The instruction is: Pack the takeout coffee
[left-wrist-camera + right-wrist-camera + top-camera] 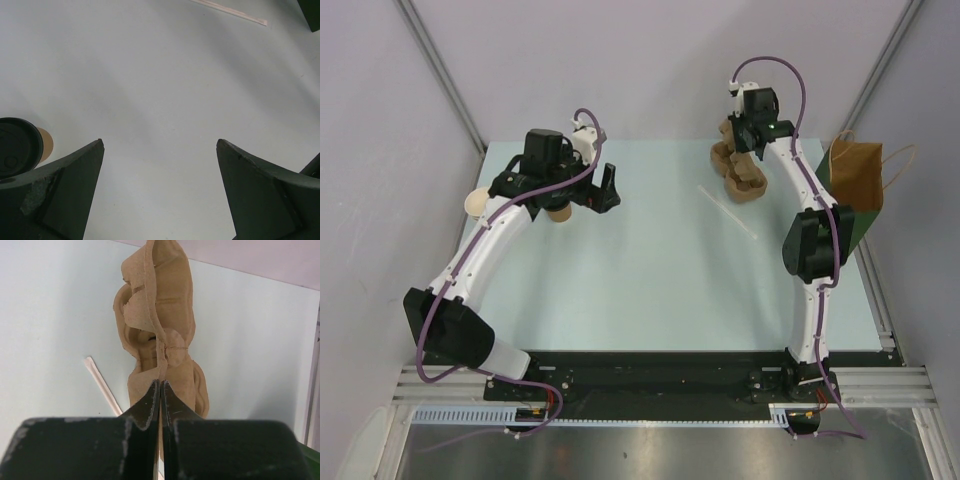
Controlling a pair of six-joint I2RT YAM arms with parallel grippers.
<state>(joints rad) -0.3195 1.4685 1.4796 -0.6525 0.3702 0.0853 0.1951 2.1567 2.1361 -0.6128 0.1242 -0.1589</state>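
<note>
Enclosed by grey walls, a pale blue-green surface (650, 280) is seen, with a brown paper bag (855, 172) stood at its right edge. The takeout coffee (560, 211), a brown cup under a black lid, is found far to the left of the bag, upright and partly hidden beneath the left arm. The left pincer (603, 190) is held wide open with nothing in it. In its own view the coffee is seen outside one finger, not between the two. Just left of the bag, a moulded cup carrier (740, 172) is pinched on edge by the fully closed right pincer (752, 140). Whether its lower end is rested on the surface cannot be told. A straw (728, 212) is seen left of the bag, nearer the arms.

Handling the cup carrier with the right pincer is judged to be the step in hand. The open pincer should later be shifted sideways until the cup is centred, lowered to the paper wall below the lid, and closed gently, so that the cup is neither crushed nor tipped.
</note>
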